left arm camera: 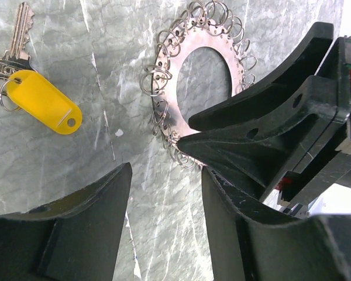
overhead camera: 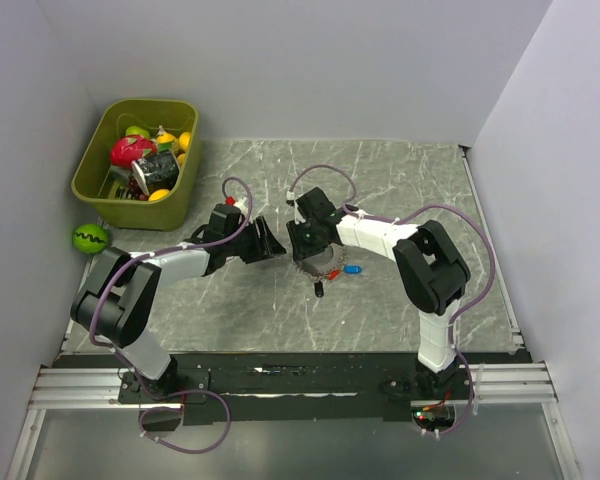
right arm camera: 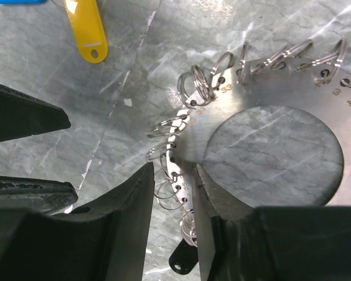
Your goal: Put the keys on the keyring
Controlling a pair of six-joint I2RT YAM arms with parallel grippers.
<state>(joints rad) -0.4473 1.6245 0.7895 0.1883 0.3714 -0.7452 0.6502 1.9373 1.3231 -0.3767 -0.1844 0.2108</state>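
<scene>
The keyring (overhead camera: pixel 321 264) is a flat metal ring plate with several small split rings round its rim and a small dark fob (right arm camera: pixel 181 260). It shows in the left wrist view (left arm camera: pixel 174 76) and the right wrist view (right arm camera: pixel 281 88). My right gripper (right arm camera: pixel 172 175) is closing on its rim, over the table's middle (overhead camera: pixel 315 250). My left gripper (left arm camera: pixel 167 193) is open and empty just left of the ring (overhead camera: pixel 270 243). A silver key with a yellow tag (left arm camera: pixel 44 102) lies on the table beside the ring (right arm camera: pixel 88 26). A blue tag (overhead camera: pixel 352 270) lies just right of the ring.
A green bin (overhead camera: pixel 92 190) of toy fruit stands at the back left, with a green ball (overhead camera: pixel 90 238) beside it. Grey walls close in the marble table (overhead camera: pixel 400 180) on three sides. The right gripper's fingers (left arm camera: pixel 251 134) fill the left wrist view's right side.
</scene>
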